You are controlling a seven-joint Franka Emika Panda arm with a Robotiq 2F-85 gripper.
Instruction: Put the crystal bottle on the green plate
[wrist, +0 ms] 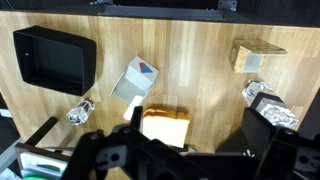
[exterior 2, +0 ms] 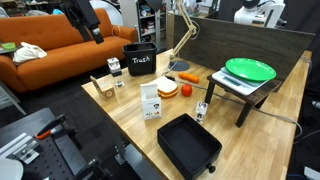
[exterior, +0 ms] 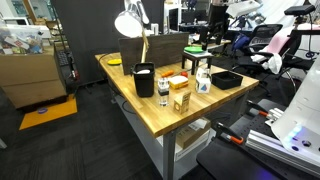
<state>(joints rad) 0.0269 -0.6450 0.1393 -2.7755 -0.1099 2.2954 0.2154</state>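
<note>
The crystal bottle (wrist: 80,110) is a small shiny faceted bottle standing on the wooden table next to the black tray (wrist: 55,58). It also shows in both exterior views (exterior 2: 201,108) (exterior: 203,82). The green plate (exterior 2: 250,70) is round and bright green and lies on a raised black stand at the table's end (exterior: 195,48); it shows at the lower left corner of the wrist view. My gripper (wrist: 195,135) is open and empty, high above the table over a slice of bread (wrist: 165,125), well apart from the bottle. It shows as a dark shape in an exterior view (exterior 2: 92,25).
A white carton (wrist: 135,78) stands between tray and bread. A cardboard box (wrist: 255,55), a second shiny bottle (wrist: 258,95) and a black trash bin (exterior 2: 140,60) are at the other end. A desk lamp (exterior: 130,22) leans over the table.
</note>
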